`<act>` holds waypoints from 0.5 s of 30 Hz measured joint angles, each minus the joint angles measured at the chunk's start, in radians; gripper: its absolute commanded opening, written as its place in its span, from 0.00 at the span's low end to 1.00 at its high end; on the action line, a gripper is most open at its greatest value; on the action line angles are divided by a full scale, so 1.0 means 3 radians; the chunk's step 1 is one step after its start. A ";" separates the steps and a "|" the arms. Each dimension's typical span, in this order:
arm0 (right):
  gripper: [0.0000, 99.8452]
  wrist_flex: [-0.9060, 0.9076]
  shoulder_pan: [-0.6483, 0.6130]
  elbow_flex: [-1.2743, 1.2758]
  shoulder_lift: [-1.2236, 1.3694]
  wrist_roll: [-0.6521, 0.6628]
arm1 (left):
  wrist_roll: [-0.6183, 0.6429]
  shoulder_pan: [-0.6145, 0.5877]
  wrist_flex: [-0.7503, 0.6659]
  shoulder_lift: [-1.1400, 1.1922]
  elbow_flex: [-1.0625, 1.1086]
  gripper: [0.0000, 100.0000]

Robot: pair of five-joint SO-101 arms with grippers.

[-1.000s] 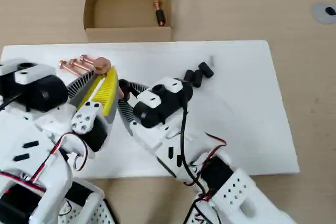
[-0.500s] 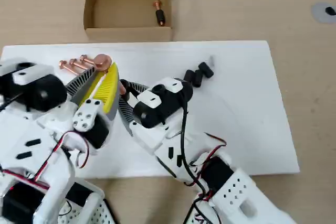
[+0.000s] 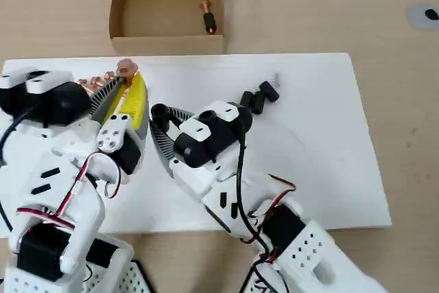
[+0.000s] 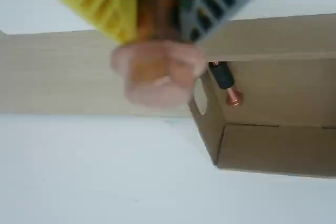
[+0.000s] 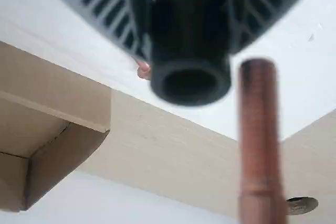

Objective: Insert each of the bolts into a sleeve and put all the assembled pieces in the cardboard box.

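The left gripper [image 3: 126, 81] had its jaws clenched on a copper bolt [image 3: 125, 68], head outward, near the loose bolts [image 3: 91, 84] on the white board [image 3: 309, 142]. Just beside it, the right gripper [image 3: 160, 118] clasped a black sleeve [image 3: 159, 110]. One assembled piece [image 3: 208, 17] lay inside the cardboard box [image 3: 118, 5].

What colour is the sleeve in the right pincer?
Black. The sleeve shows best in the right wrist view.
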 measured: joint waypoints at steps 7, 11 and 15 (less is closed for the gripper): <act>0.01 0.0000 0.0000 0.0000 0.0000 0.0000 | 0.0266 0.0000 0.0000 -0.0005 -0.0281 0.01; 0.01 0.0000 0.0000 0.0000 0.0000 -0.0010 | 0.0297 0.0000 -0.0020 -0.0005 -0.0292 0.01; 0.01 0.0000 0.0000 0.0000 0.0000 -0.0010 | 0.0302 0.0061 -0.0020 -0.0005 -0.0292 0.01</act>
